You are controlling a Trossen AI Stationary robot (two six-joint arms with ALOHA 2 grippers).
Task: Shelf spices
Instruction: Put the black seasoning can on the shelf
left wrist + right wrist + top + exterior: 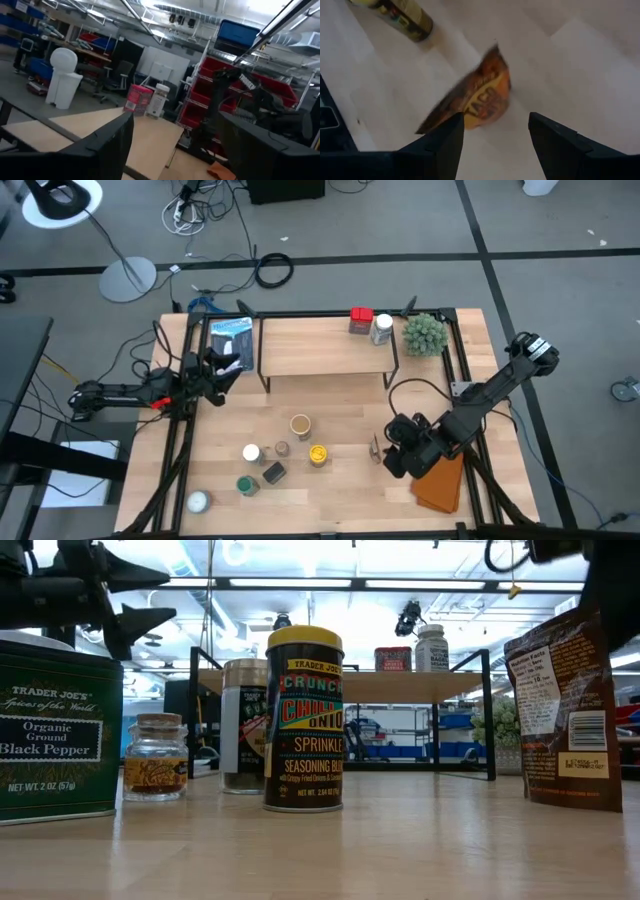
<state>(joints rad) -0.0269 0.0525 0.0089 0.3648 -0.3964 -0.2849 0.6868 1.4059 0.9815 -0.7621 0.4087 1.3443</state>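
Right tool (pixel 492 132): fingers spread, holding nothing, poised above the worktop (pixel 340 405) with a brown-orange seasoning packet (pixel 475 97) standing just ahead of its tips and apart from them; in the overhead view this tool (pixel 392 450) sits at the worktop's right front, the packet (pixel 375 448) just beside it toward the centre and the orange-brown cloth (pixel 440 485) under the arm behind it. Left tool (pixel 228 365): fingers spread, empty, raised at the left end of the shelf (pixel 325 345), with a blue-and-silver magazine (pixel 232 340) lying just beyond it; its own view looks along the plank between both fingers. On the shelf, at the end far from the left tool: a red tin (pixel 361 321) and a white-capped jar (pixel 381 329), touching or nearly so; both appear ahead of the left tool (pixel 172 135) in the wrist view, tin (pixel 138 98) beside jar (pixel 157 100). Green fuzzy plant (pixel 424 334) stands off the shelf's right end. Spices on the worktop, between the two tools and nearer the front edge: a yellow-lidded chili onion shaker (pixel 318 454) closest to the right tool, a tan-lidded jar (pixel 300 424), a small cork-topped jar (pixel 283 448), a white-lidded jar (pixel 251 452), a green pepper tin, a green-lidded jar, and a pale round jar (pixel 198 501) farthest away.
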